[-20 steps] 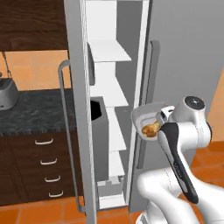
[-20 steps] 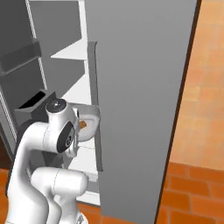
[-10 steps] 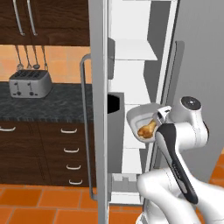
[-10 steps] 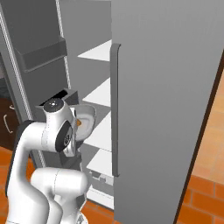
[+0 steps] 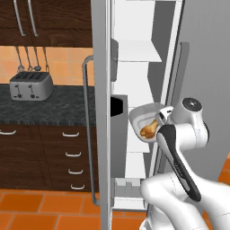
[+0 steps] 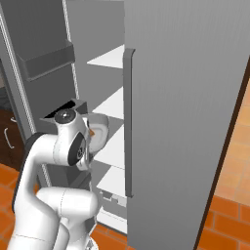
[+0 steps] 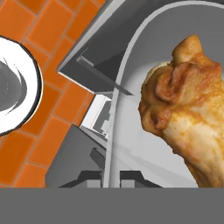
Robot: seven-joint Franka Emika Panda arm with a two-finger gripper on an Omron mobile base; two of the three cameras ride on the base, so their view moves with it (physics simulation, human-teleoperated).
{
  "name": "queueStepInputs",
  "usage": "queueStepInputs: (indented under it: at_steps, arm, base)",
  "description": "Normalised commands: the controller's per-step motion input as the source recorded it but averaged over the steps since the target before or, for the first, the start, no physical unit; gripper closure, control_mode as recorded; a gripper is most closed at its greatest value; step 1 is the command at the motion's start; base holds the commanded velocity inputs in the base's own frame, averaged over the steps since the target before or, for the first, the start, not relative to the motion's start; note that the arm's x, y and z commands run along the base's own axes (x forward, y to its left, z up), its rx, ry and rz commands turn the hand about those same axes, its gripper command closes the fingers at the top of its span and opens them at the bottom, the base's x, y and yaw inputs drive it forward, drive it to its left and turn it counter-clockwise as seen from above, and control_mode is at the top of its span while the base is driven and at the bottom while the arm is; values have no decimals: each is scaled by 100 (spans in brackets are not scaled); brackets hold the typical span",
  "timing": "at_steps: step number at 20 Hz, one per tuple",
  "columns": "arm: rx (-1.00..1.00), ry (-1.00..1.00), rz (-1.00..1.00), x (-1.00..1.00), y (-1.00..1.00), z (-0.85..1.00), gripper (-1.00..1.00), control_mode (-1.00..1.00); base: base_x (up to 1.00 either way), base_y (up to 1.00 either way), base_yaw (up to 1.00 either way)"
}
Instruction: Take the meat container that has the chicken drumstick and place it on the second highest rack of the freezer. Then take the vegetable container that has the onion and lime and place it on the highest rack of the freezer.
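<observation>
My gripper [image 7: 109, 178] is shut on the rim of the meat container [image 7: 120, 83], a pale grey tray. The golden-brown chicken drumstick [image 7: 186, 109] lies inside it. From the left base view the meat container [image 5: 143, 117] with its chicken drumstick [image 5: 149, 130] hangs in front of the open freezer [image 5: 134, 81], level with its middle shelves. In the right base view the meat container [image 6: 101, 128] sits just left of the shelves, below the second highest rack [image 6: 113, 102] and the highest rack [image 6: 110, 57]. The vegetable container is out of view.
The freezer's left door [image 5: 102, 112] stands open edge-on with a long bar handle [image 5: 87, 130]. A tall grey door panel [image 6: 185, 122] closes off the right side. A toaster [image 5: 30, 85] sits on the dark counter [image 5: 45, 110] above drawers. Orange tiles [image 5: 45, 211] cover the floor.
The whole picture has shifted as the base moved, so the left base view now shows more of the kitchen left of the freezer. The container stays in my grip, with the drumstick still in it.
</observation>
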Motion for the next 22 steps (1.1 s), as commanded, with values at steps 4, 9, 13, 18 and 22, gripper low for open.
queueStepInputs:
  at_steps: [4, 9, 13, 18, 22]
  arm:
    - [3, -2, 0, 34, -17, 0, 100, -100]
    - [0, -1, 0, 29, -5, 0, 100, -100]
    - [0, -4, 0, 31, -2, 5, 100, -100]
    - [1, -7, 0, 26, -5, 15, 100, -100]
    - [0, -2, 0, 32, 0, 17, 100, -100]
  base:
    - [0, 0, 0]
    - [0, 0, 0]
    - [0, 0, 0]
    - [0, 0, 0]
    - [0, 0, 0]
